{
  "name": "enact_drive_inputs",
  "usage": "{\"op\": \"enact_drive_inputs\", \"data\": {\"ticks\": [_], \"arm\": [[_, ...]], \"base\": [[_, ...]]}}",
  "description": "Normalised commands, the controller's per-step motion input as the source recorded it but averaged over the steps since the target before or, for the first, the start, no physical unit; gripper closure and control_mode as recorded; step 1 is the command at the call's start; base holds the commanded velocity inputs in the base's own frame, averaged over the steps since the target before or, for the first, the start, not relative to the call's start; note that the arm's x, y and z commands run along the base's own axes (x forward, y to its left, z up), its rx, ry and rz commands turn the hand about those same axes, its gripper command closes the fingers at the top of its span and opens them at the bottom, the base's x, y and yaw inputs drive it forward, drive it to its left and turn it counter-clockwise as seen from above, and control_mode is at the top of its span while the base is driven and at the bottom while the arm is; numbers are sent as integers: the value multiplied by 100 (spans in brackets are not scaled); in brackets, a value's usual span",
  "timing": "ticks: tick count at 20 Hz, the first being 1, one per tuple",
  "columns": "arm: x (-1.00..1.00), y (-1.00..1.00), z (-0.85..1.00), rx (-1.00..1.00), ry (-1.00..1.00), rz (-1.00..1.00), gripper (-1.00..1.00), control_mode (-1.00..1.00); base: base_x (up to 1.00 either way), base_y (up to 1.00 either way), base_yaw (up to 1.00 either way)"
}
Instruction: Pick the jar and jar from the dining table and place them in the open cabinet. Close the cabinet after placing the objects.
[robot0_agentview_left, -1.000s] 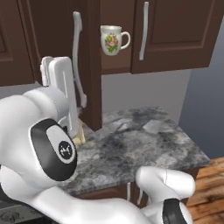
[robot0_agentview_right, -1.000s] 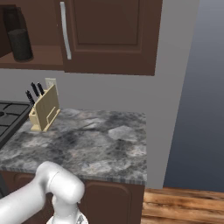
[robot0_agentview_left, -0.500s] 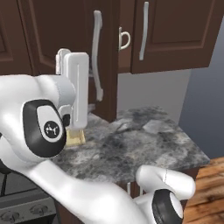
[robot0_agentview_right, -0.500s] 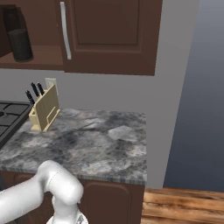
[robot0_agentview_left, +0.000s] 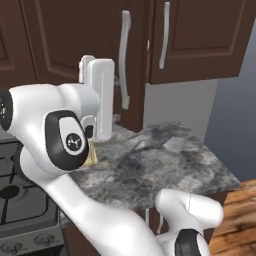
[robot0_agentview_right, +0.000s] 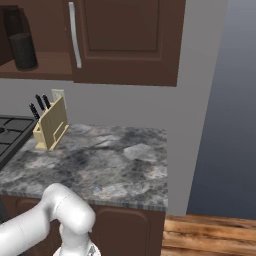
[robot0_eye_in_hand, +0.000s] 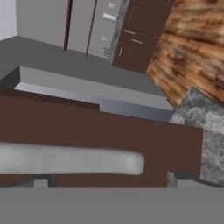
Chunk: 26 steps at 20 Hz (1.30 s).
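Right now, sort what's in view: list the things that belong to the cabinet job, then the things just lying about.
Job:
tall dark jar on the cabinet shelf
cabinet door with bar handle
gripper, open, by that door

Lying about:
knife block
stove
marbled counter

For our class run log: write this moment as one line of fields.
stage: closing cabinet | door: only partly shut, silver handle ahead of open jaws | tall dark jar: on cabinet shelf | knife block: on counter

- We see a dark brown cabinet (robot0_agentview_left: 200, 40) with silver handles (robot0_agentview_left: 164, 35).
- We see a grey-black marbled counter (robot0_agentview_right: 110, 165).
- We see a black jar (robot0_agentview_right: 22, 50).
- We see a tan knife block (robot0_agentview_right: 50, 127).
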Motion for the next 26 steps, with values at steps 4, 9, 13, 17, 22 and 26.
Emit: {"op": "enact_drive_inputs", "data": {"ticks": [4, 9, 13, 17, 22, 26], "arm": [[46, -27, -25, 6, -30, 0, -100, -100], [56, -28, -2, 17, -1, 0, -100, -100], [64, -23, 0, 19, 0, 0, -100, -100], [60, -15, -5, 15, -1, 5, -100, -100], [52, -10, -20, 10, -20, 8, -100, -100], [51, -7, -29, 8, -27, 10, -100, -100]], "base": [[0, 0, 0], [0, 0, 0], [0, 0, 0], [0, 0, 0], [0, 0, 0], [0, 0, 0]]}}
